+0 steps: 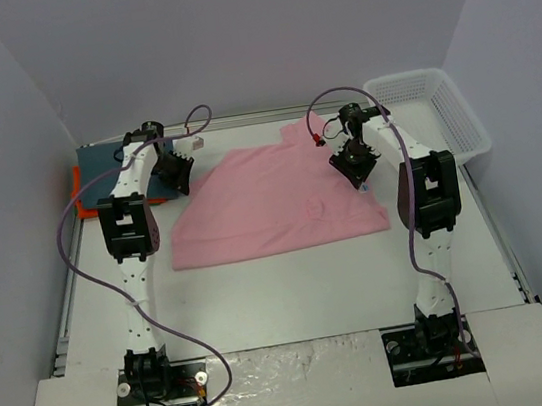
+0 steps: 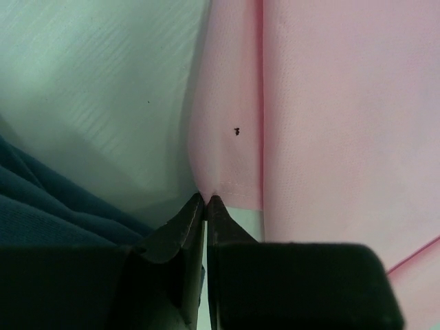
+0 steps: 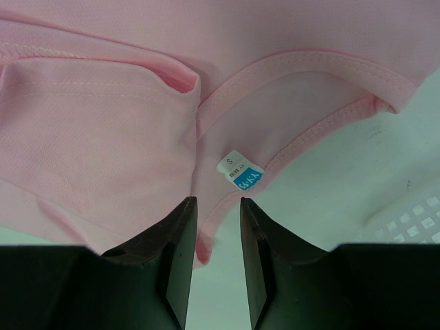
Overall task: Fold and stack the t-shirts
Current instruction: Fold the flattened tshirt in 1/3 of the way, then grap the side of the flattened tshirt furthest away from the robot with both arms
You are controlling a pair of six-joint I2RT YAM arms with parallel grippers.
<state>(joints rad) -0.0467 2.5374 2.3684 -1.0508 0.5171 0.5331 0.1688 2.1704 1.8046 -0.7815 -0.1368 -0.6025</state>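
Note:
A light pink t-shirt (image 1: 270,198) lies spread across the middle of the table. My left gripper (image 1: 178,176) is at its far left edge. In the left wrist view this gripper (image 2: 206,198) is shut, and the pink t-shirt (image 2: 330,124) puckers at its hem where the tips pinch it. My right gripper (image 1: 355,166) is over the shirt's right side, by the neck. It (image 3: 218,203) stands slightly open, with the collar's edge and size label (image 3: 240,170) just ahead and a bit of pink t-shirt (image 3: 103,130) between the jaws. A dark blue-grey t-shirt (image 1: 109,160) lies on an orange t-shirt (image 1: 76,193) at the far left.
A white mesh basket (image 1: 435,109) stands at the far right corner; its mesh (image 3: 412,220) shows at the right of the right wrist view. The dark blue-grey t-shirt (image 2: 41,199) lies close to the left gripper's left. Grey walls enclose the table.

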